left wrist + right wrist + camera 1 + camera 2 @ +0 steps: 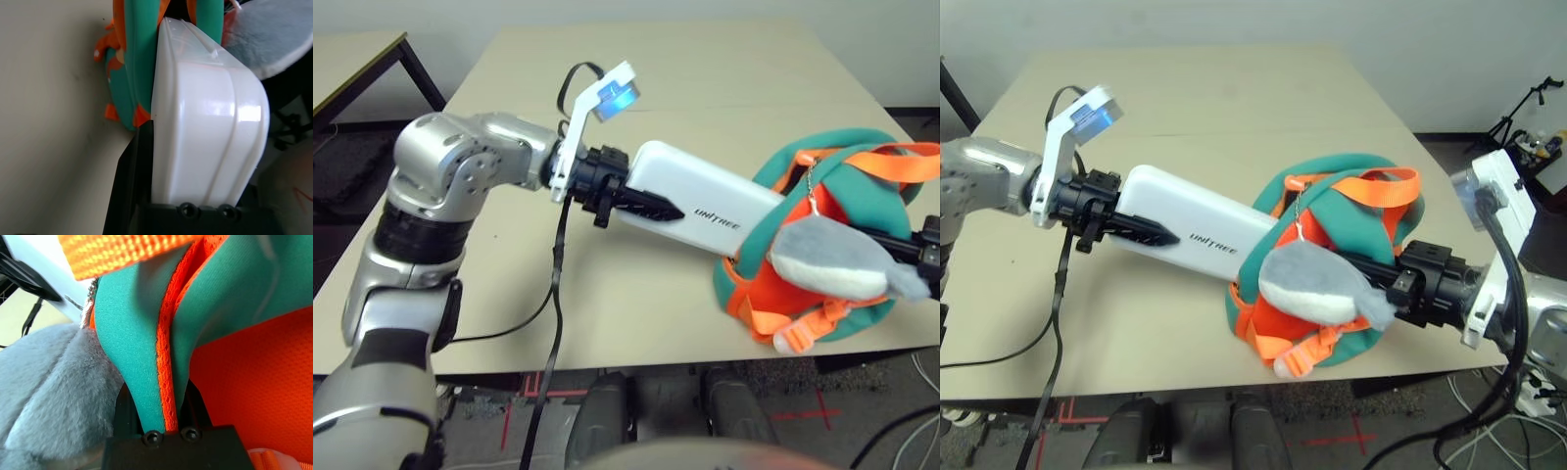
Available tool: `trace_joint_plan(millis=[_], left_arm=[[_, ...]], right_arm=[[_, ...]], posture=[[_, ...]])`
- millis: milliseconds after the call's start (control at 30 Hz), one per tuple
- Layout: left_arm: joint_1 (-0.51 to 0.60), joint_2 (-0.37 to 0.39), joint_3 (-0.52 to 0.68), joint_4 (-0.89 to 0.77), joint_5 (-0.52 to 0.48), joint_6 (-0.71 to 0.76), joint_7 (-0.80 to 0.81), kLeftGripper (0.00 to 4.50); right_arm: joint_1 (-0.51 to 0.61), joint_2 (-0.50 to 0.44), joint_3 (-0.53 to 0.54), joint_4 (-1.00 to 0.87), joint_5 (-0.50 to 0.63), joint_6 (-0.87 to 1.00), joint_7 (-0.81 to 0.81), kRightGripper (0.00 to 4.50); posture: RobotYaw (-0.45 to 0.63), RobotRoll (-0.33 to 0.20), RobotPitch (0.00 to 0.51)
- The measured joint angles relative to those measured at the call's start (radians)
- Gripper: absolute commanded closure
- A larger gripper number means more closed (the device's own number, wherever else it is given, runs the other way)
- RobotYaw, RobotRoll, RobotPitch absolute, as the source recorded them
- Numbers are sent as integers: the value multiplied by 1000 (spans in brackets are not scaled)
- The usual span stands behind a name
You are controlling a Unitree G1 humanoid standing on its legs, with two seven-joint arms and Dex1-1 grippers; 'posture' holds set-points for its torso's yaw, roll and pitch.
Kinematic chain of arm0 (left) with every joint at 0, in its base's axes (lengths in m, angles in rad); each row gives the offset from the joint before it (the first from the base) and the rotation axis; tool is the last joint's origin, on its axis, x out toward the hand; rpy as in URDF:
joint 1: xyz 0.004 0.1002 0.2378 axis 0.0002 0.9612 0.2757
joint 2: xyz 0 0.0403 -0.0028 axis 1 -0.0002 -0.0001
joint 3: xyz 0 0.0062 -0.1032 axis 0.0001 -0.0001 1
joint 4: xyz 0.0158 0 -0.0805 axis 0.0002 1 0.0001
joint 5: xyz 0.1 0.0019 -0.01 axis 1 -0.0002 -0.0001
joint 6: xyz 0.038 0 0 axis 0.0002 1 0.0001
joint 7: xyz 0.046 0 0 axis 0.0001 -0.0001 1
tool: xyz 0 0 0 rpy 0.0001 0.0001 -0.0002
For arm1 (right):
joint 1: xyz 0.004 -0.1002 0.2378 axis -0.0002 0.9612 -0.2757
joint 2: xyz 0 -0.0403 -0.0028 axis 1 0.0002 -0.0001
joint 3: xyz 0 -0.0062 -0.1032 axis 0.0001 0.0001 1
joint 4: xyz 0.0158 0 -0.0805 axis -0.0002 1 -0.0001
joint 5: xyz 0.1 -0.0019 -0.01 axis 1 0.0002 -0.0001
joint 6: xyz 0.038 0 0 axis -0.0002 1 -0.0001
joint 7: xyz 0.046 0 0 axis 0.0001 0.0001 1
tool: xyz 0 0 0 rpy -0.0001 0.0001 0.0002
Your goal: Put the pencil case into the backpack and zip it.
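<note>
pencil case (1197, 227) held off the table (705, 69), slanted, its far end entering the mouth of the backpack (1332, 201); lettered face up. left gripper (631, 201) clamped on the case's near end, fingers on either side. backpack sits near the table's front right edge, opening turned toward the case. right gripper (1381, 271) pinched on a teal-and-orange fold of the backpack rim. grey plush fish charm (1317, 284) hangs over the backpack's front.
</note>
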Motion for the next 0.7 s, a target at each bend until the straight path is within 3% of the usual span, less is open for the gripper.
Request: trace_joint_plan(millis=[100,233,600,700], left_arm=[[-50,-75,-46,68,63,-45,-9,3218],[-62,-115,-126,113,145,-118,-39,3218],[-57,-119,-150,96,190,-95,-99,3219],[-50,-119,-108,94,156,-37,-98,2242]], right_arm=[[-32,2,31,7,-10,-8,0,4299],[-54,2,57,12,-25,-13,4,4299],[-77,22,85,12,-46,-13,14,4299],[-81,27,88,13,-58,-13,20,4299]], posture=[[-112,0,91],[-115,0,89],[-104,0,82],[-95,0,81]])
